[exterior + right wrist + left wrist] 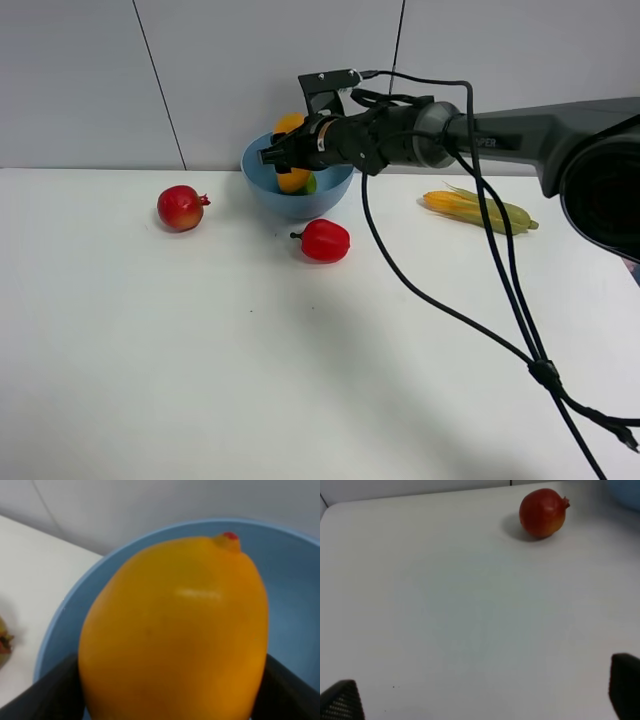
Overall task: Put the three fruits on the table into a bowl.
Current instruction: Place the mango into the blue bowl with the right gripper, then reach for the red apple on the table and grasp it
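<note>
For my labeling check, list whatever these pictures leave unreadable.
1. Green fruit: exterior high shows only a sliver beside the mango and right gripper; the mango fills the right wrist view.
2. Whether the mango touches the floor of the bowl: hidden by its wall.
3. Left gripper: left wrist shows only fingertips, cut off by the edge; absent from exterior high.
4. Pomegranate: in right wrist, a blurred scrap at the edge.

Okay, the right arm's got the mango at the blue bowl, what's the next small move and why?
Probably open the right pincer and let the mango drop. It is clamped between the jaws right over the bowl, with the green fruit already inside, so little descent seems needed. The pomegranate on the table comes after.
</note>
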You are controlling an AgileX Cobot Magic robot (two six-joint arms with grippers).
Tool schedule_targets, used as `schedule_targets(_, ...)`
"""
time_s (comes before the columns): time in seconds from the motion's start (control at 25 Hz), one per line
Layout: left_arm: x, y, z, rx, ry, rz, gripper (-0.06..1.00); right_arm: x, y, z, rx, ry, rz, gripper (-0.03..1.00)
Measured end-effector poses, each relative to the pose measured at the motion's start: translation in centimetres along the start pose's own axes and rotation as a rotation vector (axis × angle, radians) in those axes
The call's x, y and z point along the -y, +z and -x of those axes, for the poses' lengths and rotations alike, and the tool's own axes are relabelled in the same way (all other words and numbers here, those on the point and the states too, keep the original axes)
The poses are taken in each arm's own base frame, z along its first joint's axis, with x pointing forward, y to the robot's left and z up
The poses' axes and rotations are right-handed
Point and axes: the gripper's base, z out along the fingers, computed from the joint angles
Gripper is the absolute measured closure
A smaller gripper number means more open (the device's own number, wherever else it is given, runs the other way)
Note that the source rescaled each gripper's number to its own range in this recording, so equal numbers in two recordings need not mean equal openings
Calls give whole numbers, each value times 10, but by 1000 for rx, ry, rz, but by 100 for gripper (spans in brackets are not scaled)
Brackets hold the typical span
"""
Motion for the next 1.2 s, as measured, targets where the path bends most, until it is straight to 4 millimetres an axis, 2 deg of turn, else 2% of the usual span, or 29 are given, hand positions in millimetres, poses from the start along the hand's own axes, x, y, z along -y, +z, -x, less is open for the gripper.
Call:
schedule_targets(0.08, 0, 0, 0, 0, 0, 0, -6, 4, 0, 2, 16, -4, 0, 92)
schedule_targets(0.12, 0, 0, 0, 0, 0, 0, -6, 5, 0, 4, 28, -6, 3, 75)
schedule_targets(0.2, 0, 0, 0, 0, 0, 0, -6, 7, 0, 6, 51, -27, 9, 28)
schedule_targets(0.24, 0, 0, 0, 0, 0, 0, -6, 7, 0, 7, 59, -38, 11, 14)
schedule_targets(0.32, 0, 0, 0, 0, 0, 0, -6, 7, 0, 7, 63, -44, 13, 4)
schedule_targets(0.44, 0, 0, 0, 0, 0, 0, -6, 6, -3, 10, 56, -48, 8, -2)
schedule_targets(0.56, 0, 0, 0, 0, 0, 0, -6, 1, -22, 19, -12, -53, -31, -3)
schedule_targets(0.64, 0, 0, 0, 0, 0, 0, -6, -3, -45, 33, -50, -66, -60, -3)
schedule_targets(0.76, 0, 0, 0, 0, 0, 0, -6, -9, -93, 58, -112, -98, -112, -3)
schedule_targets(0.96, 0, 0, 0, 0, 0, 0, -6, -8, -164, 72, -312, -212, -205, -3)
schedule_targets(1.08, 0, 0, 0, 0, 0, 0, -6, 0, -200, 76, -425, -265, -233, -3)
schedule_targets(1.2, 0, 0, 0, 0, 0, 0, -6, 22, -231, 81, -503, -246, -250, -3)
